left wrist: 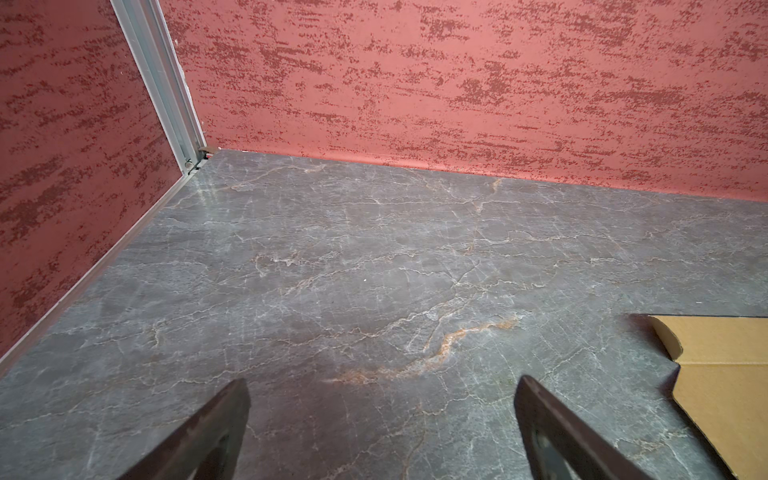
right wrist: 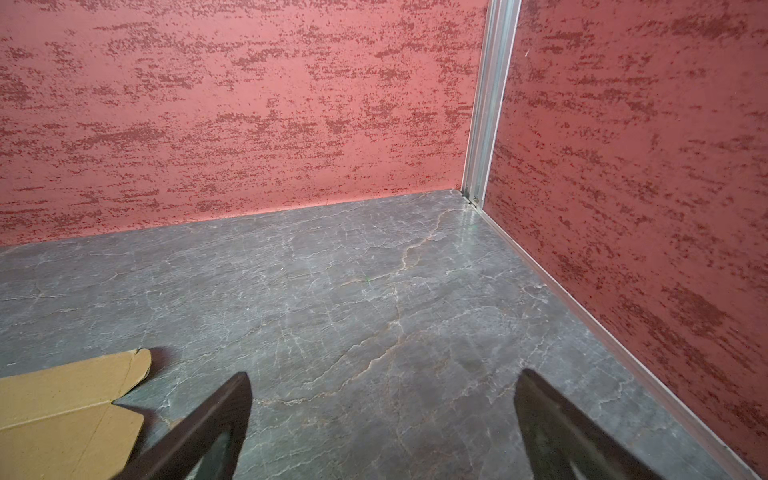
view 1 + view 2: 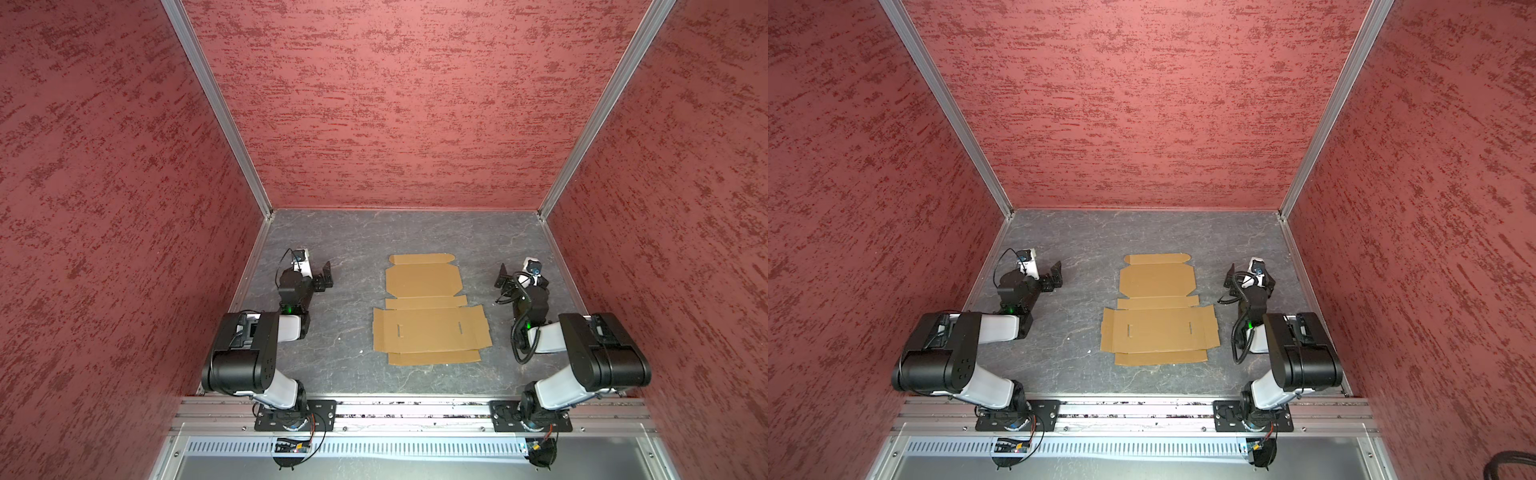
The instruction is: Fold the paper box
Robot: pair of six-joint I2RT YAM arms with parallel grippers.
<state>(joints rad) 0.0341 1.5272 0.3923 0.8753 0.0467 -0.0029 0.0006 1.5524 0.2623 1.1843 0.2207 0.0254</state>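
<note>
Nearest the camera, along the bottom of both top views, the 2 arm bases sit on a metal rail [image 3: 415, 409]. Just beyond it, in the lower centre of the frame, the paper box [image 3: 430, 309] [image 3: 1158, 309] lies fully flat and unfolded on the grey marbled table [image 3: 349, 241], with 2 slots showing in its wide near panel. Farther up, level with the sheet's narrower far panel, the left gripper [image 3: 326, 276] hangs left of centre and the right gripper [image 3: 503, 278] right of centre. Both are apart from the cardboard, which lies between them. In the wrist views each pair of jaws stands spread wide over bare table, with a corner of the box [image 1: 723, 374] [image 2: 70, 411] lying outside the gap, untouched. Farthest back rise the red mottled walls [image 3: 395, 104]
</note>
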